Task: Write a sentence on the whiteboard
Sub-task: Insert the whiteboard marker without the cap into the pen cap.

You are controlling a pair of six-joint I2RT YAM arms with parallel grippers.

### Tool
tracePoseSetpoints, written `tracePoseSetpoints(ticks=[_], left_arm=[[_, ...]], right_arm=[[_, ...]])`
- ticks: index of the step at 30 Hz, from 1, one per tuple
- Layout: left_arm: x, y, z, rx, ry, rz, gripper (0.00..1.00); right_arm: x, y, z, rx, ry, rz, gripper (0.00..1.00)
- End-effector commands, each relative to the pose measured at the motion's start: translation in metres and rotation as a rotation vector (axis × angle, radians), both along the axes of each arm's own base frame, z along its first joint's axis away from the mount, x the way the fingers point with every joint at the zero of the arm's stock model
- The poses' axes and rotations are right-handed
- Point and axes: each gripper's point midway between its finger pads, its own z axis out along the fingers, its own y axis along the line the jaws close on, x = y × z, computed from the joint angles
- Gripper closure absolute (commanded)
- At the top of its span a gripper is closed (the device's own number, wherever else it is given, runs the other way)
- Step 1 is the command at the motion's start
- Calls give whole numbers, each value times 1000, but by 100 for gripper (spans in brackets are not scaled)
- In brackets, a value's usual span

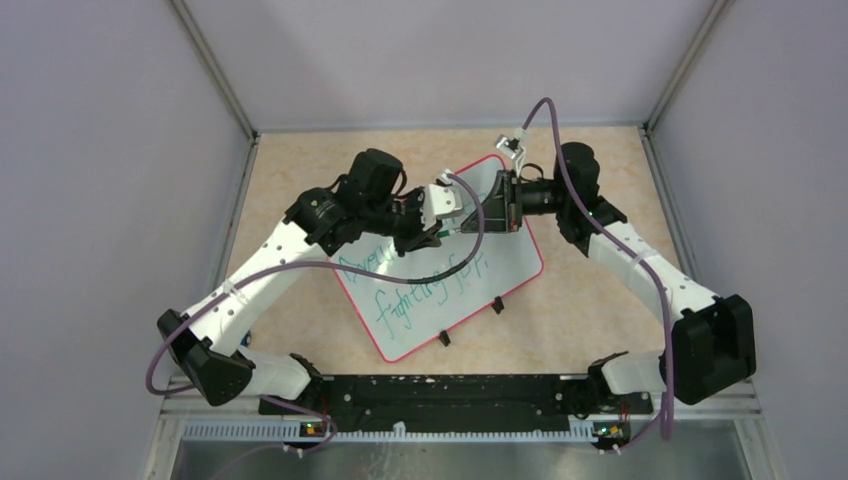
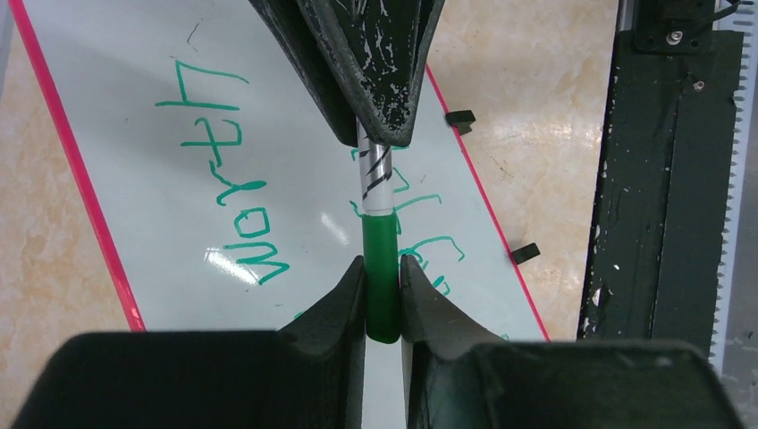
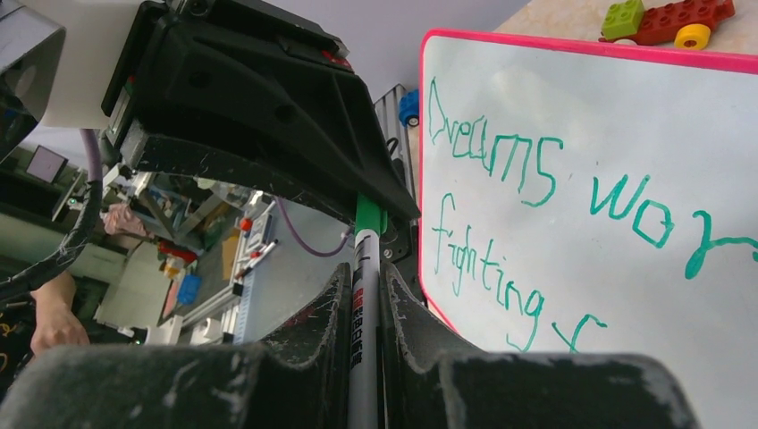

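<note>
The whiteboard [image 1: 512, 250] lies at an angle on the tabletop, red-rimmed, and carries the sentence [image 1: 425, 292] in green handwriting. "Worth" [image 2: 228, 179] shows in the left wrist view, and "Dreams" and "fighting" [image 3: 487, 152] in the right wrist view. Above the board, both grippers hold one marker end to end. My left gripper [image 2: 383, 268] is shut on its green cap [image 2: 381, 241]. My right gripper [image 3: 365, 277] is shut on the white barrel [image 3: 362, 349]. From above, the left gripper [image 1: 432, 235] and right gripper [image 1: 497, 215] face each other.
A black rail [image 1: 440, 395] with the arm bases runs along the near edge. Small black feet [image 1: 497, 305] stick out from the board's near side. A toy of coloured bricks [image 3: 670, 20] lies beyond the board's far edge. Grey walls enclose the table.
</note>
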Motion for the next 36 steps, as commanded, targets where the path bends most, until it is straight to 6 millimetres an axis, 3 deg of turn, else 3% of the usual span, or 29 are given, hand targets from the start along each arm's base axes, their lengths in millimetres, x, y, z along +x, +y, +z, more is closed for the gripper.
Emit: tracePoseSetpoints(ticks=[1, 6, 19, 30, 33, 36], left_arm=[[5, -9, 9, -31, -36, -5, 85], [3, -18, 19, -70, -20, -21, 100], [6, -49, 58, -201, 5, -86, 100], [8, -48, 66, -207, -27, -83, 100], [8, -37, 58, -158, -74, -81, 100], [8, -19, 62, -103, -184, -88, 100]], right_arm=[[-4, 4, 8, 22, -35, 30, 100], [-6, 9, 2, 15, -24, 37, 100], [-17, 29, -8, -8, -9, 96, 100], [-23, 27, -9, -27, -18, 118, 100], [-18, 18, -1, -48, -44, 99, 82], [-11, 1, 13, -49, -66, 60, 52]])
